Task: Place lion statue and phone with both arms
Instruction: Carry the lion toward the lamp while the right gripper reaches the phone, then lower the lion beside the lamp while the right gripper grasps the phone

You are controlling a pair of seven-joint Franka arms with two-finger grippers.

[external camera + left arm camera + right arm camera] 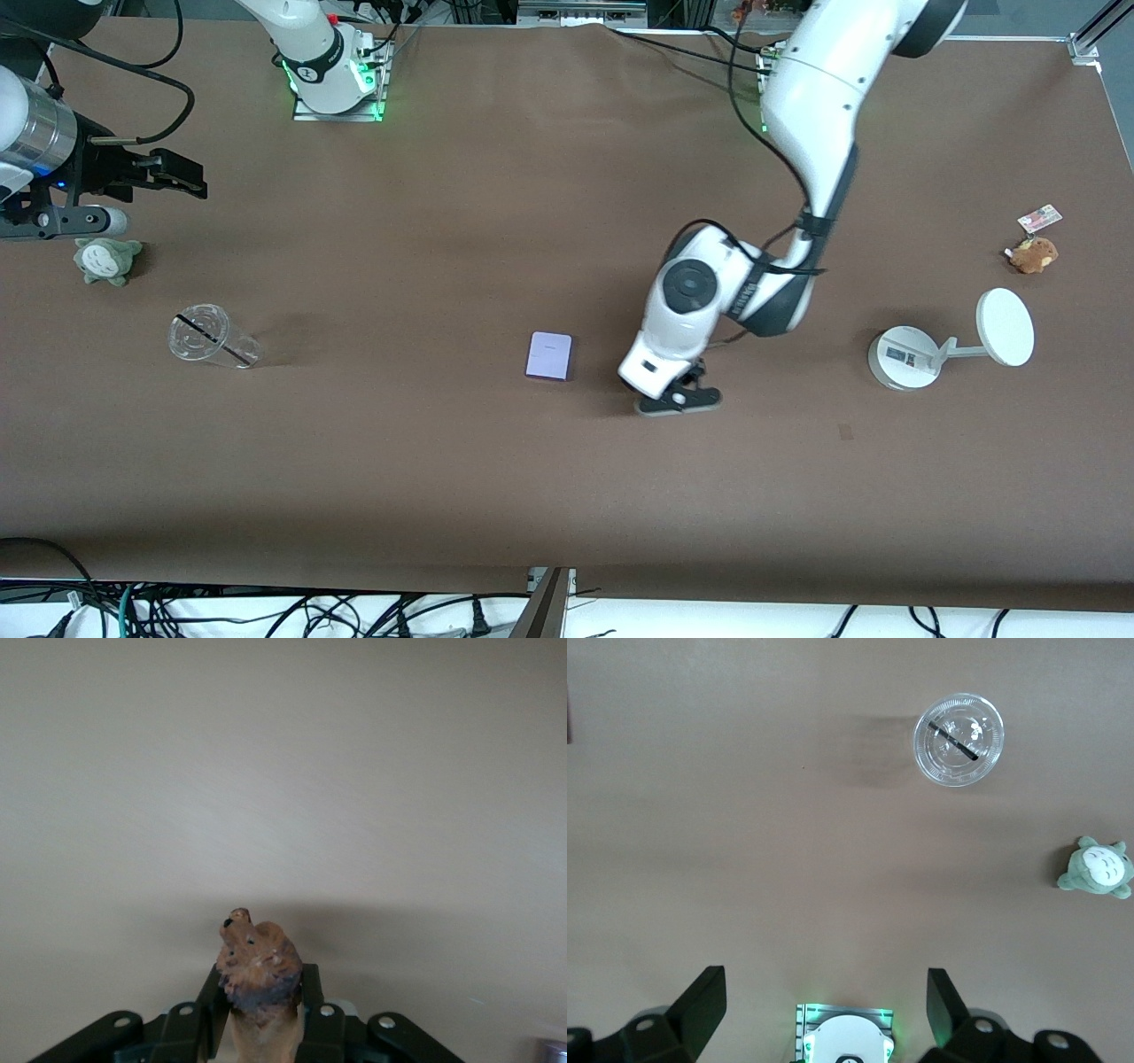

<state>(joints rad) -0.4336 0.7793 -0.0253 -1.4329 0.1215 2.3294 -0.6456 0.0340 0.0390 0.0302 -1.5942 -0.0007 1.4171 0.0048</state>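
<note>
Lion statue (259, 979) was clamped between the left gripper's (259, 1014) fingers (312, 1005), its darker head end projecting out past the fingertips over bare brown table.

Front view: the left gripper (680, 399) was low at the table (443, 461) near its middle; the figurine itself could not be made out here. The phone (549, 356) lay flat on the table just beside that gripper, toward the right arm's end, not touching it. A white round-based stand with disc (948, 341) stood well apart from it toward the left arm's end, with a brown plush toy (1033, 254) and a small card (1039, 217) near the table edge. The right gripper (182, 177) waited raised at the right arm's end of the table, over a spot near a green-grey plush toy (106, 260) and a clear plastic cup (209, 337).

Right wrist view: the right gripper's fingers (700, 1005) stood wide apart, holding nothing. The cup (959, 739) and the green-grey plush (1099, 868) lay below on the table.
</note>
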